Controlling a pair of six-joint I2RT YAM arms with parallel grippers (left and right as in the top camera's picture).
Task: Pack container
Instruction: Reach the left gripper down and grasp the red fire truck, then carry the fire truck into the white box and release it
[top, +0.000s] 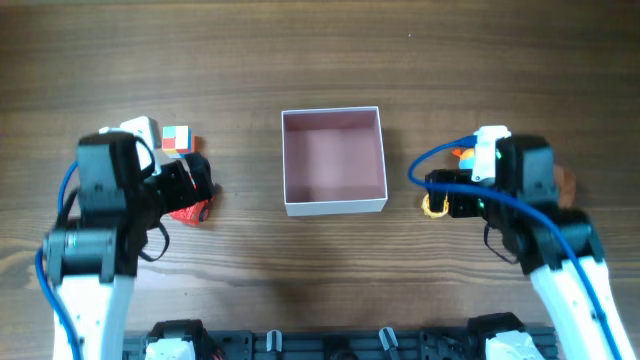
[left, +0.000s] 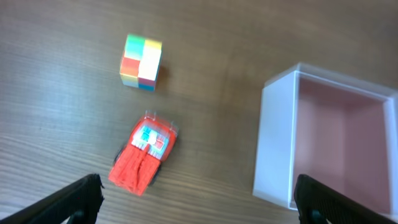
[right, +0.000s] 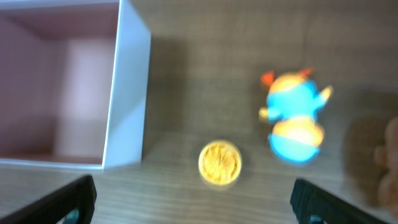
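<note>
The container (top: 334, 205) is a square shallow box with white walls and a pink inside, at the table's middle; nothing shows inside it. It also shows in the left wrist view (left: 278, 140) and the right wrist view (right: 127, 93). My left gripper (left: 199, 202) is open and empty above a red toy car (left: 145, 154) and a multicoloured cube (left: 141, 61). My right gripper (right: 193, 199) is open and empty above a yellow round piece (right: 219, 163), beside a blue and orange toy (right: 295, 118).
The car (top: 188, 211) and cube (top: 177, 139) lie left of the container in the overhead view. The yellow piece (top: 434, 207) lies to its right. A brown object (right: 379, 162) sits at the far right.
</note>
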